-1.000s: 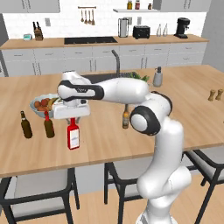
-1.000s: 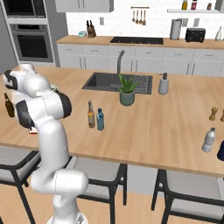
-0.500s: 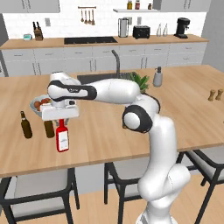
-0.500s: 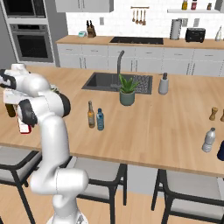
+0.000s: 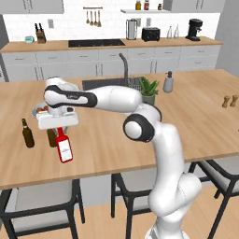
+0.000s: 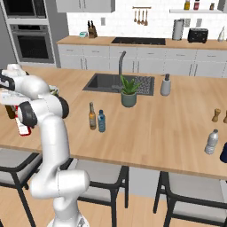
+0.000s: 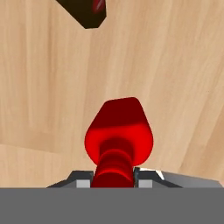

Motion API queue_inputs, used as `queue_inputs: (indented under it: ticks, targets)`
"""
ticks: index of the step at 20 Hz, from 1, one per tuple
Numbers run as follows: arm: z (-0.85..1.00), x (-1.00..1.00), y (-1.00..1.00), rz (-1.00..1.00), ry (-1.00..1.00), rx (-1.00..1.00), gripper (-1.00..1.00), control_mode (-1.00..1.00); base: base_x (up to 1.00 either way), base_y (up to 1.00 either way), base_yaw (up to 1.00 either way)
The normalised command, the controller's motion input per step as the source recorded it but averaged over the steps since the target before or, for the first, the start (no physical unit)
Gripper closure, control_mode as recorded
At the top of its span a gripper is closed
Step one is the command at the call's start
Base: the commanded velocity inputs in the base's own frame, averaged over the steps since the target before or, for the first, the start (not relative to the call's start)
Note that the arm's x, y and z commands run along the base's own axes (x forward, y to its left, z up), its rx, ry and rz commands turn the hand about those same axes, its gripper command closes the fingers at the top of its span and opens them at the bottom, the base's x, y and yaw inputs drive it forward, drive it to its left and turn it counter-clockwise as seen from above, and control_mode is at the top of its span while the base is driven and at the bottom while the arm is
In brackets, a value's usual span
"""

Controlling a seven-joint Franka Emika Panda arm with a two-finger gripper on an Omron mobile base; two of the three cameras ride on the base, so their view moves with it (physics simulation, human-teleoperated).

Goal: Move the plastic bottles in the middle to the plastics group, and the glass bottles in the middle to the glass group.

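Observation:
My gripper point(image 5: 59, 130) is shut on the neck of the red glass bottle point(image 5: 64, 148) with the white label, over the left part of the island counter. The bottle leans a little, and I cannot tell whether its base touches the wood. In the hand view the red bottle point(image 7: 118, 133) sits between my fingertips point(image 7: 146, 176). The glass group's two dark brown bottles point(image 5: 28, 133) point(image 5: 51, 138) stand just left of it. The amber bottle point(image 6: 91, 116) and the small blue plastic bottle point(image 6: 101, 121) stand side by side mid-counter. Part of the red bottle point(image 6: 21, 127) shows behind my arm.
A bowl of food point(image 5: 38, 110) sits behind the gripper. A potted plant point(image 6: 128, 93) and a soap dispenser point(image 6: 166, 85) stand by the sink. A clear bottle point(image 6: 212, 142) and a dark one point(image 6: 224, 153) are at the far right, near salt and pepper shakers point(image 6: 216, 115).
The arm has shifted slightly left with the red bottle, which was already beside the two dark brown bottles. The amber and blue bottles have not moved.

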Motion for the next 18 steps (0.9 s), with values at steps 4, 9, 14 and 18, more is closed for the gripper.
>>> queue_inputs:
  ticks: [4, 9, 14, 18]
  targets:
    - [-0.01, -0.10, -0.06, 0.00, -0.01, 0.00, 1.00, -1.00, 0.00, 0.00, 0.00]
    - [0.00, -0.19, -0.06, 0.00, -0.08, 0.00, 1.00, -1.00, 0.00, 0.00, 0.00]
    - [0.00, -0.29, -0.06, 0.00, -0.08, 0.02, 1.00, -1.00, 0.00, 0.00, 0.00]
    - [0.00, -0.26, -0.16, 0.00, -0.07, 0.07, 1.00, -1.00, 0.00, 0.00, 0.00]
